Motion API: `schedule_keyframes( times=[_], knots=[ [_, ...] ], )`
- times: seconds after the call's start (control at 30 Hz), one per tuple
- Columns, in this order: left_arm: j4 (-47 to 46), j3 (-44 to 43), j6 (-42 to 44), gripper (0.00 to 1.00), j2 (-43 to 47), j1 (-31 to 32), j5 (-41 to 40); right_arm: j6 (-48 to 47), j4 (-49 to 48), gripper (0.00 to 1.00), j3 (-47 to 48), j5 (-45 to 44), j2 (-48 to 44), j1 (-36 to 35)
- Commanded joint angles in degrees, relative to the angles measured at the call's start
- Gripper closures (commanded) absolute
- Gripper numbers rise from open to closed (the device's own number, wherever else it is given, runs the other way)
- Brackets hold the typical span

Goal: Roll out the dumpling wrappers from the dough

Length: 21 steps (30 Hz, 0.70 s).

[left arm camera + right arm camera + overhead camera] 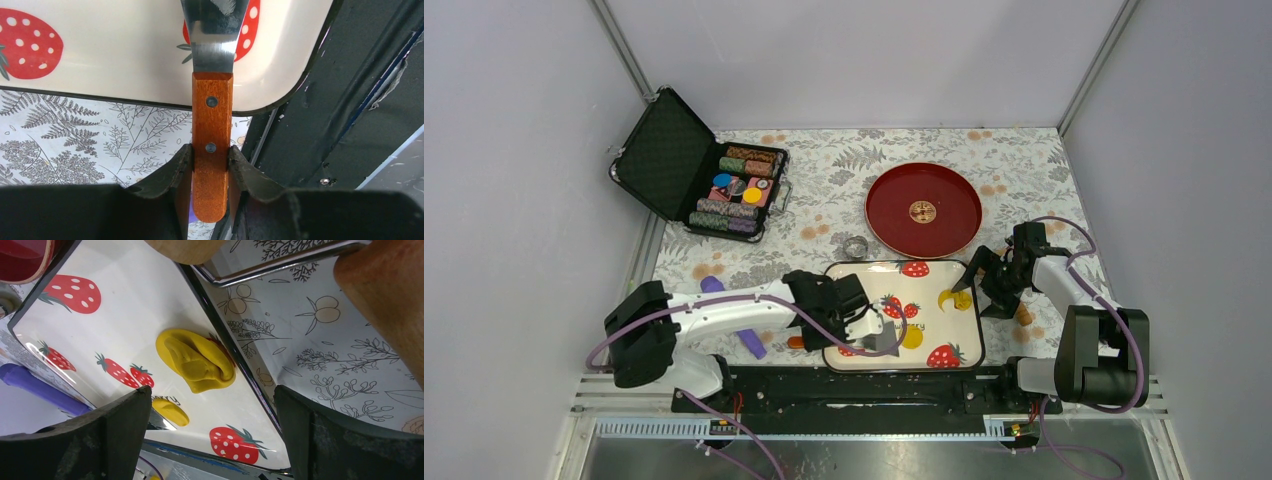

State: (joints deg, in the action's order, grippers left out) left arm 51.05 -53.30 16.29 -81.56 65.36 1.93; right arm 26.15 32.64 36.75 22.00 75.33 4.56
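Dough (195, 362) lies as a folded yellow lump on the strawberry tray (869, 278), against its right rim. A small flat yellow piece (911, 337) sits nearer on the same tray, touching the blade of a wooden-handled scraper (212, 120). The left pincer (211, 160) is clenched on that handle at the tray's near left corner, and a purple stick (749, 342) lies on the desk (824, 190) to its left. The right pincer (212, 392) hangs released, spread wide over the tray's right edge near the lump, touching nothing. Farther off are a metal ring (855, 247), a red plate (894, 215) and, far left, an open chip case (669, 155).
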Motion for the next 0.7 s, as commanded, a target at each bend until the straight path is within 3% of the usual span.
schedule_keyframes(
  times=[0.0,0.67],
  knots=[
    [-0.3,-2.6,0.8,1.00,-1.0,0.4,1.9,-0.7,-0.4,0.01,-0.4,1.0,0.4,0.2],
    [1.1,-6.9,0.3,1.00,-6.6,0.4,1.2,-0.6,-0.6,0.00,-0.6,1.6,0.5,0.2]
  ],
)
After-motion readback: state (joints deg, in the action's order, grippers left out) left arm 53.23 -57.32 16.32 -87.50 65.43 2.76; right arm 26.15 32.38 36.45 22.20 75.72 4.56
